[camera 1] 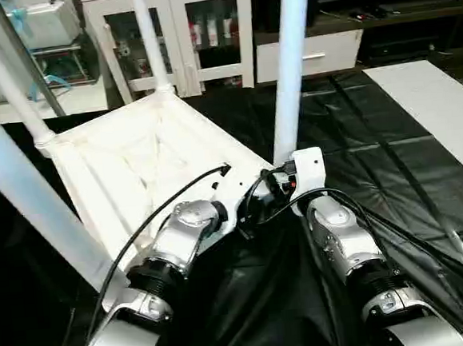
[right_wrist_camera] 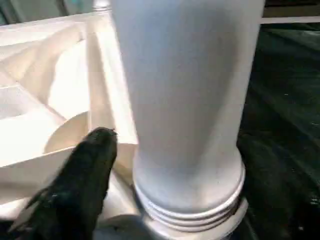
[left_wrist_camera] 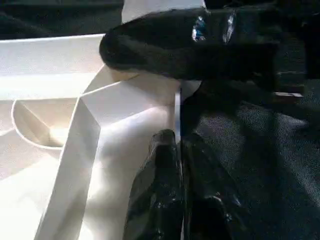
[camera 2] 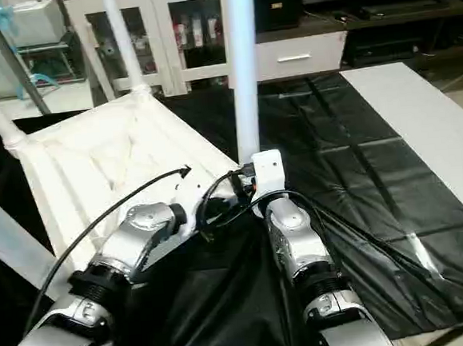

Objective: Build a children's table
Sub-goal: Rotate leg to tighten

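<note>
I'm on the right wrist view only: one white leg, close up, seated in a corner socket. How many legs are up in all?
Observer: Four legs stand up from the upside-down tabletop.
Operator: Where is my left end effector?
Observer: The left end effector is shut at the tabletop's near edge, by that leg's corner.
Operator: Is there anything off to the right?
Observer: A white panel lies flat there, apart from the tabletop.
</note>
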